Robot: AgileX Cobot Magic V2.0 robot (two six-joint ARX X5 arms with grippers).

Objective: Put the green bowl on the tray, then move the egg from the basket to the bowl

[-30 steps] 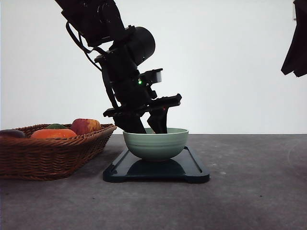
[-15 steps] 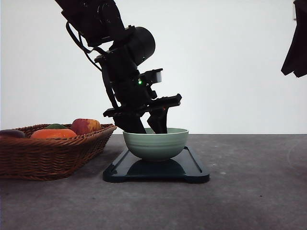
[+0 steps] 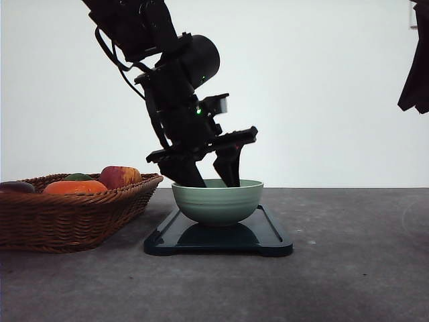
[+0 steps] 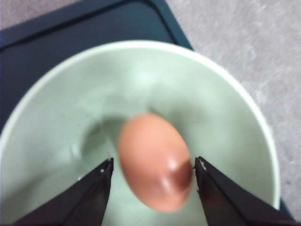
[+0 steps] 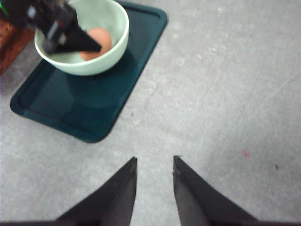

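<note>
The grey, speckled table (image 3: 348, 268) stands before a plain white wall. On it the tray (image 3: 268, 238) carries the green bowl (image 3: 218, 201), and the egg (image 4: 155, 162) lies in the bowl, blurred. The left hand (image 4: 153, 165) is spread open around the egg, its fingertips partly hidden by the bowl's rim in the front view. The right hand (image 5: 154, 162), released and holding nothing, hangs above bare table. The basket (image 3: 74, 215) is cut off at the left edge.

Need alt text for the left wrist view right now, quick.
A pinkish-brown egg lies inside the green bowl, between the spread fingers of the open left gripper with gaps on both sides. The bowl sits on the dark tray, grey table beyond.
</note>
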